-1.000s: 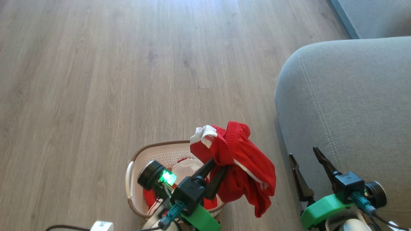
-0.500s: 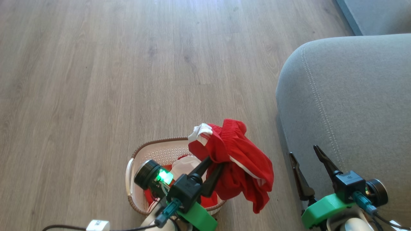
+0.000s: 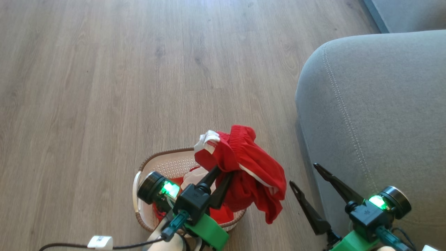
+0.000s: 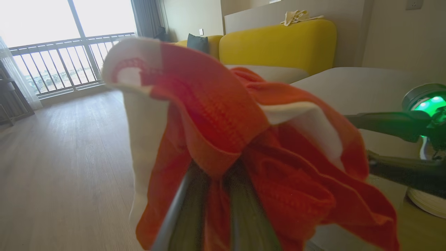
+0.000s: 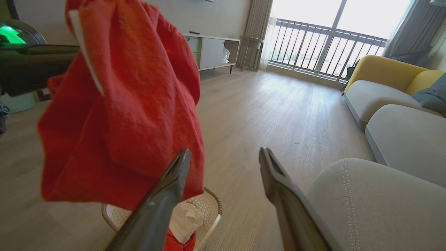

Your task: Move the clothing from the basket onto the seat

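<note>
Open wooden floor (image 3: 104, 87) lies clear left and ahead. The grey seat (image 3: 383, 104) blocks the right, leaving a floor gap beside the basket (image 3: 174, 165).

Home living room: yellow sofa (image 4: 278, 45), plank floor (image 3: 104, 87), balcony railing (image 5: 313, 45).

Matt knit clothing (image 3: 251, 163), perforated plastic basket (image 3: 173, 164)

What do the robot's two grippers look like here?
Left gripper and right gripper match: two long dark tapered fingers on a black block, a bright green plastic mount and a round black housing lit green. A dark cable with a white tag trails from the left arm.
</note>
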You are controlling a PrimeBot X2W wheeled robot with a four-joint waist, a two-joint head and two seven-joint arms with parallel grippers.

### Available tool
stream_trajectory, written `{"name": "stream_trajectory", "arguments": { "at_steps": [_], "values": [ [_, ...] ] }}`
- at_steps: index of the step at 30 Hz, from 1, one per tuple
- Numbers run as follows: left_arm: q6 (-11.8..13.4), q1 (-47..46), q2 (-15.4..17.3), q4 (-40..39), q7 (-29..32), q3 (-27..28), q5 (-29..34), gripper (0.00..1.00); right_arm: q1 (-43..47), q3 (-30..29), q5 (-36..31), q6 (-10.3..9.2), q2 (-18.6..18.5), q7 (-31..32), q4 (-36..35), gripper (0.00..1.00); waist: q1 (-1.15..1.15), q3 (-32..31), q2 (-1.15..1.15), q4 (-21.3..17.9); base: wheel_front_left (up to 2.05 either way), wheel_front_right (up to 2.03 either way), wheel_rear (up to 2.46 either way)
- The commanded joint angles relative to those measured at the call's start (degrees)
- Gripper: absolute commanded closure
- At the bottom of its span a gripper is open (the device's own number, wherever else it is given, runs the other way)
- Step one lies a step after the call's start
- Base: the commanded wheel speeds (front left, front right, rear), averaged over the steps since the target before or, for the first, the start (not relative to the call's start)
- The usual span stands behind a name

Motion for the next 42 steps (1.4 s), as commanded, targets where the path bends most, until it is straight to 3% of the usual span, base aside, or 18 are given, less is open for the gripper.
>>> {"name": "stream_trajectory", "arguments": {
  "at_steps": [1, 9, 15, 42],
  "values": [
    [-0.14, -3.19, -0.43, -1.51, -0.28, 2.34, 0.70, 1.00, -0.79, 1.63, 0.97, -0.02, -1.97, -0.37, -2.98, 0.00, 0.00, 0.07, 0.00, -0.11, 0.00, 0.00, 0.00],
    [0.11, -3.29, -0.43, -0.95, -0.28, 2.73, 0.44, 1.00, -1.47, 10.12, 3.86, -0.02, -6.44, -0.37, -6.53, 0.00, 0.00, 0.10, 0.00, -0.12, 0.00, 0.00, 0.00],
    [0.30, -3.42, -0.43, -0.93, -0.28, 2.49, 0.56, 1.00, -2.45, 12.22, 6.58, -0.02, -7.34, -0.37, -7.32, 0.00, 0.00, 0.04, 0.00, 0.15, 0.00, 0.00, 0.00],
    [-0.61, -5.61, -0.43, -1.61, -0.28, -5.97, 2.49, 1.00, -5.64, 12.23, 2.32, -0.02, -0.90, -0.37, -2.25, 0.00, 0.00, -0.50, 0.00, 2.58, 0.00, 0.00, 0.00]
  ]
}}
